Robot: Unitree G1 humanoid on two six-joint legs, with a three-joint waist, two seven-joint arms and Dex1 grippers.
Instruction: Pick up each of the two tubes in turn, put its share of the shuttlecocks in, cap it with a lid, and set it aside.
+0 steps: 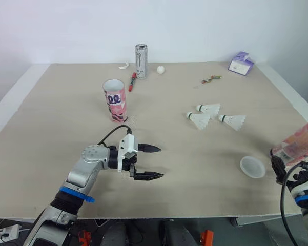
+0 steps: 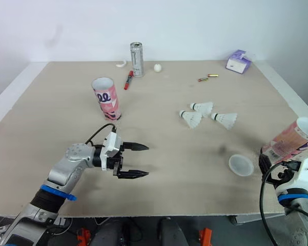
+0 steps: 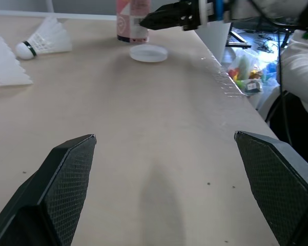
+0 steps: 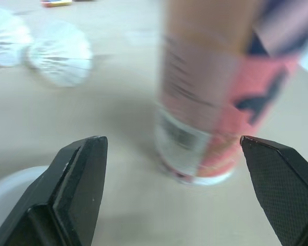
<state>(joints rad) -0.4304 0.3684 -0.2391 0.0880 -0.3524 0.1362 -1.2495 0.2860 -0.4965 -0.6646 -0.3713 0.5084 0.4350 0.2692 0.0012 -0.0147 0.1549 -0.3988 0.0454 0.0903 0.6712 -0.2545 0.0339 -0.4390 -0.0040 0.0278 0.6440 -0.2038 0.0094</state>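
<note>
Now left claw (image 1: pixel 161 162) spread wide, empty; right claw (image 4: pixel 169 141) spread wide, upright tube (image 4: pixel 210 102) just ahead, ungripped.

- pink tubes: 2, namely left tube (image 1: pixel 115 100) and right tube (image 1: pixel 297 141)
- shuttlecocks (image 1: pixel 200 120): 3, all white
- lid (image 1: pixel 252 166): 1, round, white
- drink can (image 1: pixel 140 61): 1
- red marker (image 1: pixel 132 82): 1
- white ball (image 1: pixel 160 69): 1, small
- small cylinders (image 1: pixel 207 80): 2, kind not legible
- box (image 1: pixel 241 63): 1, purple and white
- white scrap (image 1: pixel 123 65): 1, curved, unidentified
</note>
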